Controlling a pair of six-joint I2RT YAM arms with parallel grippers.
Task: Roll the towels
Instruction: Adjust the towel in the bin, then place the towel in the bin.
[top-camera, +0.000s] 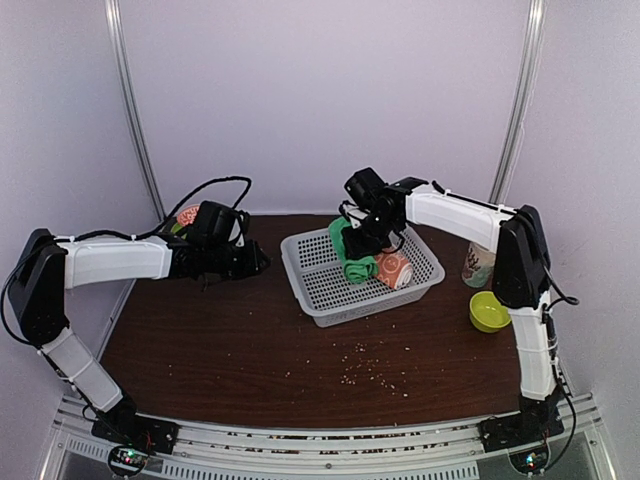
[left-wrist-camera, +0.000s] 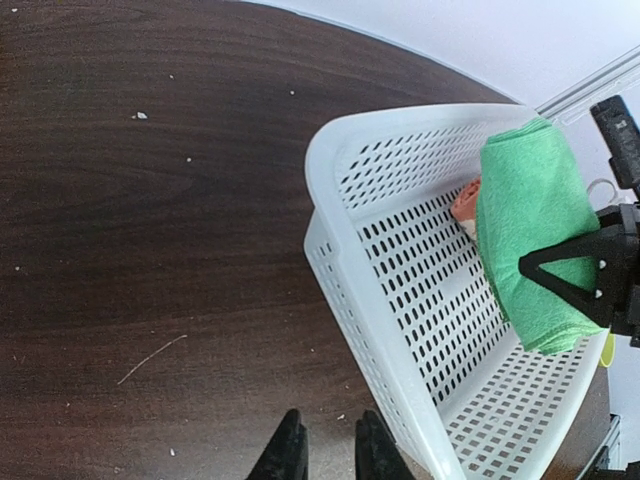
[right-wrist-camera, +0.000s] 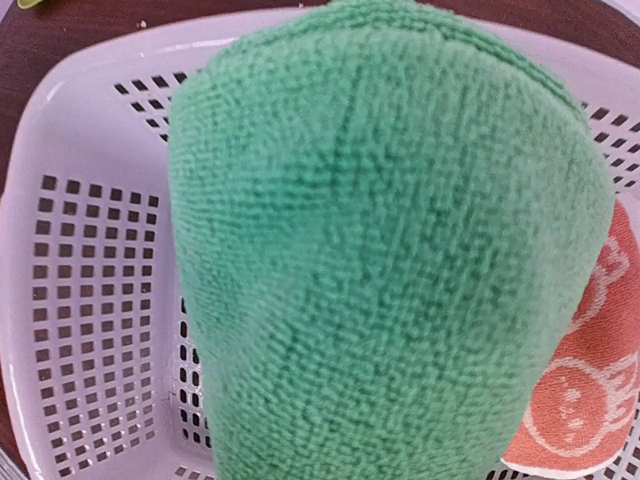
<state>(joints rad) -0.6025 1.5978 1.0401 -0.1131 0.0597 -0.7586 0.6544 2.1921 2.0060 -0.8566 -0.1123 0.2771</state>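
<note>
Upper centre, on the wood tabletop, a perforated plastic basket holds the orange roll. The green towel, plush, light, floppy (its roll may slacken), is pinched by the right pincer; we'd grip across the roll. The orange towel lies alongside. The left pincer is barely parted, empty.

Soft, even light; overhead view hazy, wrist views sharp.

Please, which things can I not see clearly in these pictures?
Right hand: in the right wrist view, fully covered by the green towel.
Orange towel: same view, mostly behind the green towel, cut by the edge.
Orange-green thing: top view, half hidden by the left arm, too small to name.
</note>
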